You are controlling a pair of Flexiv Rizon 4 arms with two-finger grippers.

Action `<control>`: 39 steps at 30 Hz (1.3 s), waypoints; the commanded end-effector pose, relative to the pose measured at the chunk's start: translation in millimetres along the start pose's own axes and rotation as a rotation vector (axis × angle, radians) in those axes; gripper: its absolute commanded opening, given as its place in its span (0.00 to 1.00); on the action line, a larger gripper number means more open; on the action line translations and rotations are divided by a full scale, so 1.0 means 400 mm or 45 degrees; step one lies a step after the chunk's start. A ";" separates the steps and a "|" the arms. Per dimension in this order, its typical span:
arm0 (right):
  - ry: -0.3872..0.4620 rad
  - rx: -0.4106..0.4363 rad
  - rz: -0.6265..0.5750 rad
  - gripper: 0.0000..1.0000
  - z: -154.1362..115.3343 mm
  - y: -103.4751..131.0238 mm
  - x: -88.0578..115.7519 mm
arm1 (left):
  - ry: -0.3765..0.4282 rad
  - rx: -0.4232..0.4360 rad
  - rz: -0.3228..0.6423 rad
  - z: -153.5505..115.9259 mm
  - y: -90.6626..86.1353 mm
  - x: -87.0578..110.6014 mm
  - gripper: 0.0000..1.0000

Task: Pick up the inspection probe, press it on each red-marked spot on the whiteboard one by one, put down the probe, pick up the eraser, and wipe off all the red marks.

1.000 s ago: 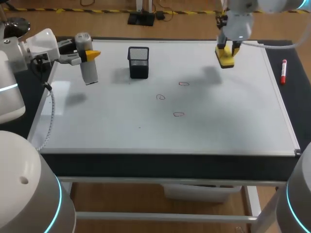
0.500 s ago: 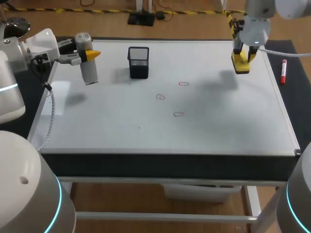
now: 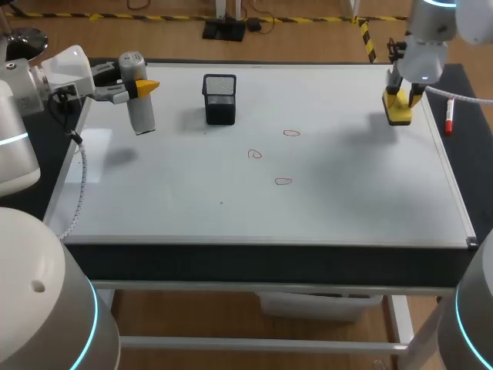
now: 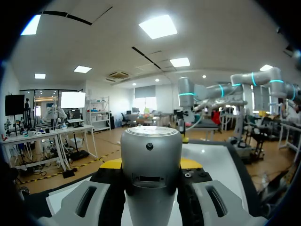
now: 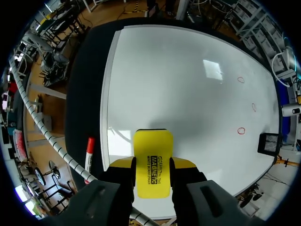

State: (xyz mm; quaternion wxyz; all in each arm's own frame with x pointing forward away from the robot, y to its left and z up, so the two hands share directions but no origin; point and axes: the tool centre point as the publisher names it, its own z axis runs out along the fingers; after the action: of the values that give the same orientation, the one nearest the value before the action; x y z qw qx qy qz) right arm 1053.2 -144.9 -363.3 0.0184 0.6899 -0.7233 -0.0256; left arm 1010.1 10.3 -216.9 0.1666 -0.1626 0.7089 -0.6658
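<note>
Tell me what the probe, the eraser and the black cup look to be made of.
The probe looks like smooth grey plastic or painted metal, going by its satin sheen. The eraser is likely a hard yellow plastic shell, even and printed. The black cup is see-through wire mesh, probably metal.

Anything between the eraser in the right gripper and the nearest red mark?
No: the head view shows only bare whiteboard between the eraser and the nearest red mark; the right wrist view agrees.
</note>
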 end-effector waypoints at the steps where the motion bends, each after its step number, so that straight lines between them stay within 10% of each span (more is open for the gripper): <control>1: -0.002 -0.003 -0.005 0.00 -0.005 -0.002 0.006 | 0.001 0.006 0.003 0.000 0.001 0.000 0.00; 18: -0.002 -0.003 -0.005 0.00 -0.005 -0.002 0.006 | 0.007 -0.069 0.006 0.022 -0.026 0.004 0.00; 39: -0.002 -0.003 -0.005 0.00 -0.005 -0.002 0.006 | 0.332 0.097 -0.061 0.290 -0.015 0.232 0.00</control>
State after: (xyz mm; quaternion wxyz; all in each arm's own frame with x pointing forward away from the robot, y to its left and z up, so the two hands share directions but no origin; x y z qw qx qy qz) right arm 1053.0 -146.6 -362.1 0.0173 0.6903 -0.7228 -0.0273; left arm 970.1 -126.7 -212.8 0.0717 -0.0944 0.6986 -0.7056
